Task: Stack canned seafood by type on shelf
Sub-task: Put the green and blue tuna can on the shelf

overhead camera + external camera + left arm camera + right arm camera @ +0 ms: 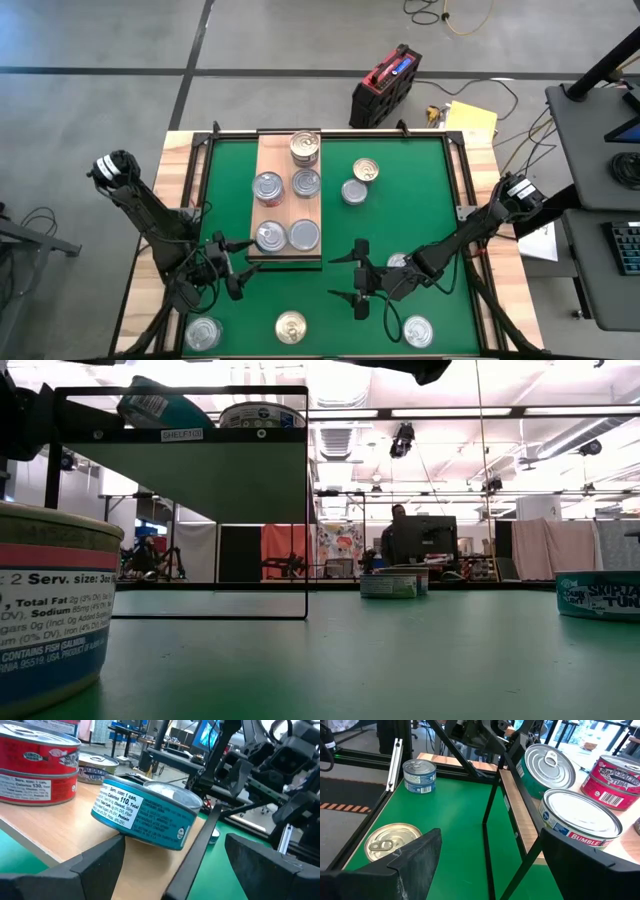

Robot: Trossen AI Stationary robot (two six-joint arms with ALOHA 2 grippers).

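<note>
The shelf (288, 200) is a light wooden board raised on a black frame. It carries several cans, among them a red stack (35, 767). A teal can (150, 812) lies tilted at the near left corner (270, 236), its lower rim on the board. My left gripper (232, 265) stands open and level just off that corner, one fingertip touching the teal can's raised edge and propping it up. My right gripper (358, 278) hovers open above the mat, right of the shelf's near end, with nothing between its fingers. Loose cans lie on the green mat (430, 200).
Two loose cans (360, 180) sit right of the shelf. One (397, 262) lies partly under my right arm. Along the near edge are a silver can (417, 330), a gold-lidded can (290, 327) and another silver one (203, 333). A black frame rims the mat.
</note>
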